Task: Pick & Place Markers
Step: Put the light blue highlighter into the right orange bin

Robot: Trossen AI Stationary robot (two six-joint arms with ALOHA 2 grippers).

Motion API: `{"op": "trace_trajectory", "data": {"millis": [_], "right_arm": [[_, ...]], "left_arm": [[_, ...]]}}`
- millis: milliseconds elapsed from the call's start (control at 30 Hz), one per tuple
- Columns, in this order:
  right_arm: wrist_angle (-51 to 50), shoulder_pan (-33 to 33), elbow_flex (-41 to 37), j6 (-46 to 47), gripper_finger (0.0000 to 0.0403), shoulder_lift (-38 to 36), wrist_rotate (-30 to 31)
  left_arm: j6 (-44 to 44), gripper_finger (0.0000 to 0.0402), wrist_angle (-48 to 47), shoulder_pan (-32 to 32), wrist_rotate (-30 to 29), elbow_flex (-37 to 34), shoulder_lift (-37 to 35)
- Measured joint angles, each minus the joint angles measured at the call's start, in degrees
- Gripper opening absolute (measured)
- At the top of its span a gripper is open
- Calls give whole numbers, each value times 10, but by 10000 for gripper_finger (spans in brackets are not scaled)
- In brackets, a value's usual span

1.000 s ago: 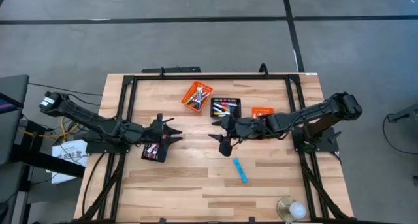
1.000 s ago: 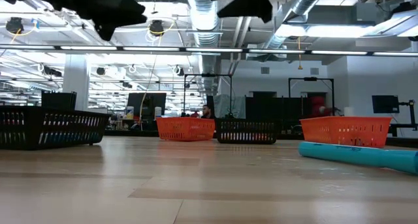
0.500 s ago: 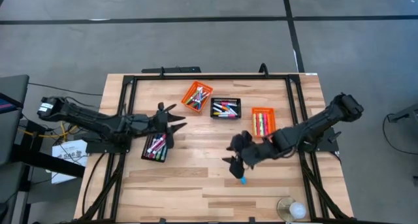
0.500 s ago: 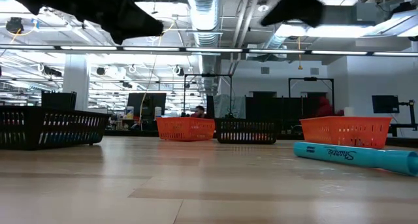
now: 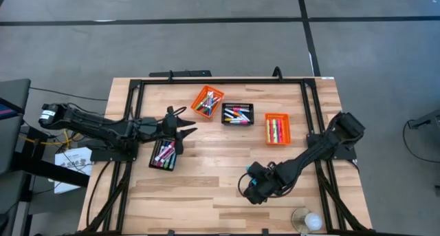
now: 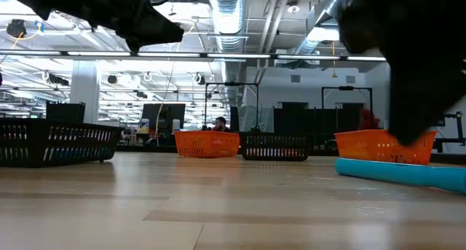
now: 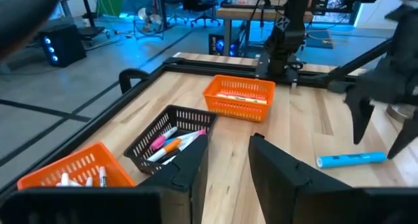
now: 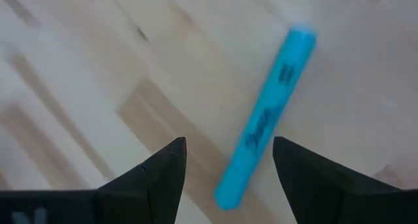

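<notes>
A light blue marker (image 8: 264,145) lies flat on the bare wood, and the low view shows it too, marker (image 6: 400,173). My right gripper (image 8: 228,145) is open and hovers just above it with a finger on either side, touching nothing. In the high view the right gripper (image 5: 251,190) covers the marker near the table's near edge. My left gripper (image 5: 180,133) is open and waits above the far end of a black basket (image 5: 163,155) of mixed markers on the table's left.
Three more baskets with markers stand in a row toward the far side: an orange basket (image 5: 207,100), a black basket (image 5: 237,113) and an orange basket (image 5: 277,128). A round pale object (image 5: 307,220) sits at the near edge. A dark frame (image 5: 130,112) borders the table.
My right gripper has swung from beside the far black basket toward the table's near edge and come down over the blue marker, staying open. My left gripper has shifted a little toward the far edge, above its black basket.
</notes>
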Motion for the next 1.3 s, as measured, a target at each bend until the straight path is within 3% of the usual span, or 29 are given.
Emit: {"op": "trace_trajectory", "data": {"millis": [100,433,667,733,833,967,1133,1300], "right_arm": [[-1,-1,0,17,218,25,-42],[-19,-35,4,-6,213,84,-52],[-22,-53,1,-65,121,78,-58],[-13,-55,-1,-85,90,63,-36],[29,-63,-2,-130,60,30,69],[149,-70,0,-259,53,-9,194],[299,-102,1,-498,77,-41,225],[276,-156,1,-537,68,-70,228]], "left_arm": [[0,108,0,0,0,0,0],[-4,108,0,0,0,0,0],[-23,108,0,0,0,0,0],[-31,108,0,0,0,0,0],[-35,108,-2,0,0,0,0],[-35,108,-4,-1,45,0,0],[-35,108,-4,-2,140,0,0],[-32,108,-1,0,137,0,0]]}}
